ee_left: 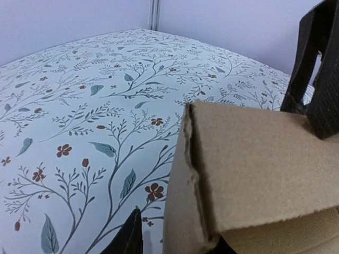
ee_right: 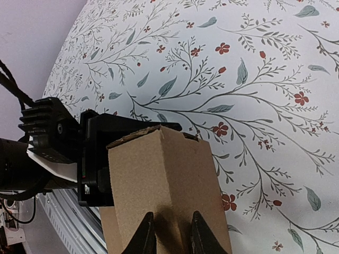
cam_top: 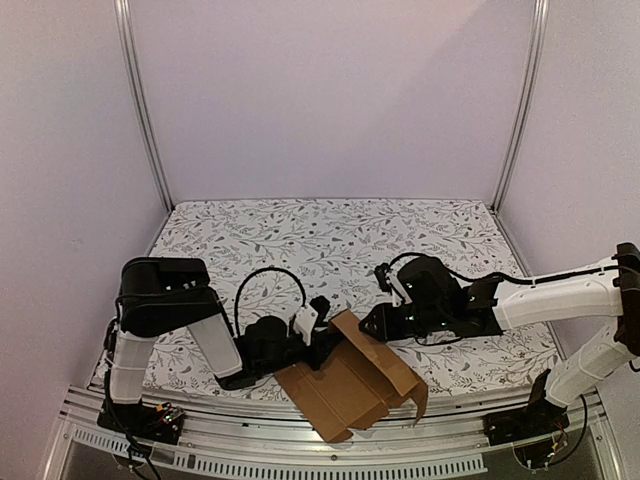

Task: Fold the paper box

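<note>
The paper box is plain brown cardboard, partly folded, at the near middle of the table with one creased flap raised. My left gripper is open and straddles a standing wall of the box. One finger stands clear of the wall and the other is mostly hidden under the cardboard. My right gripper meets the raised flap from the right. Its fingers are close together on the flap's creased ridge. The right gripper's black body rises behind the box in the left wrist view.
A floral cloth covers the table. White walls and metal posts close off the sides and back. The metal rail runs along the near edge under the box's front corner. The left gripper's black body sits just left of the box.
</note>
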